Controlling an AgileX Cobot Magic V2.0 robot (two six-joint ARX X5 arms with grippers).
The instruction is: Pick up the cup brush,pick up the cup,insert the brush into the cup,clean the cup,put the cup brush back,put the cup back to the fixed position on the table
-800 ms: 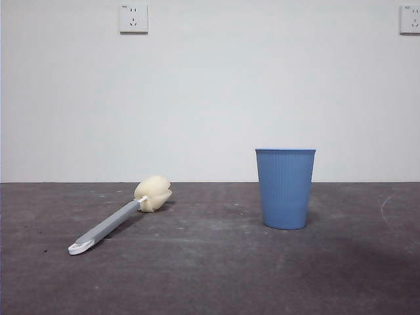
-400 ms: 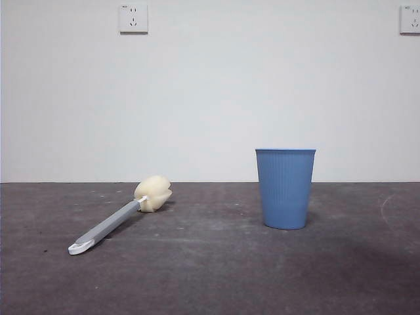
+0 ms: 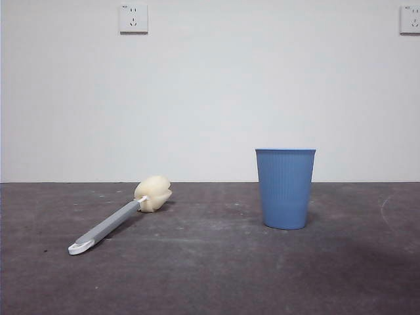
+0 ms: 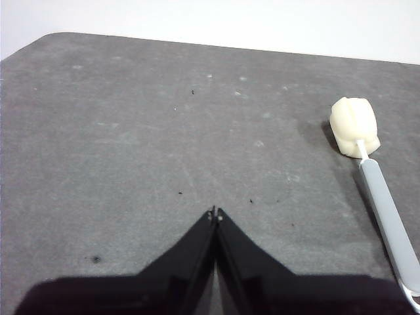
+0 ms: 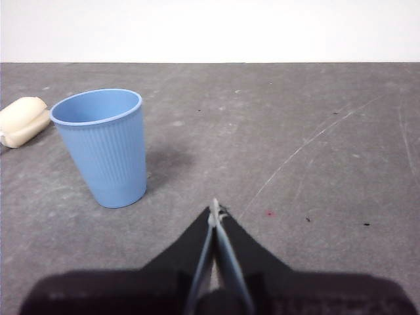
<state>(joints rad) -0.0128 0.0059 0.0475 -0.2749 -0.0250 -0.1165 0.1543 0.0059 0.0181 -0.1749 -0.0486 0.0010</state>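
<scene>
The dark grey-brown matte table (image 3: 210, 275), scuffed and flecked with pale specks, runs back to a plain white wall (image 3: 210, 98) that carries two white sockets, one high on the left (image 3: 133, 18) and one at the top right corner (image 3: 410, 20). In my left wrist view the table's far corner is rounded, and bare surface lies all around that side.

The blue ribbed plastic cup (image 3: 285, 188) stands upright on the table, wide rim up, narrower base down. In my right wrist view it (image 5: 102, 147) sits ahead of my right gripper (image 5: 214, 210) and off to one side, well apart from it, nothing touching it. Bare table stretches past it to the wall on that side.

The cup brush (image 3: 121, 214), a long flat grey handle with a white looped tip and a cream-yellow sponge head, lies flat on the table, well apart from the cup. Its sponge head points toward the wall and the looped tip toward the table's near edge. In my left wrist view the brush (image 4: 380, 197) lies off to the side of my left gripper (image 4: 215, 214), not touching it.

Both my grippers hang above the table with their black jaws pressed together, holding nothing.
</scene>
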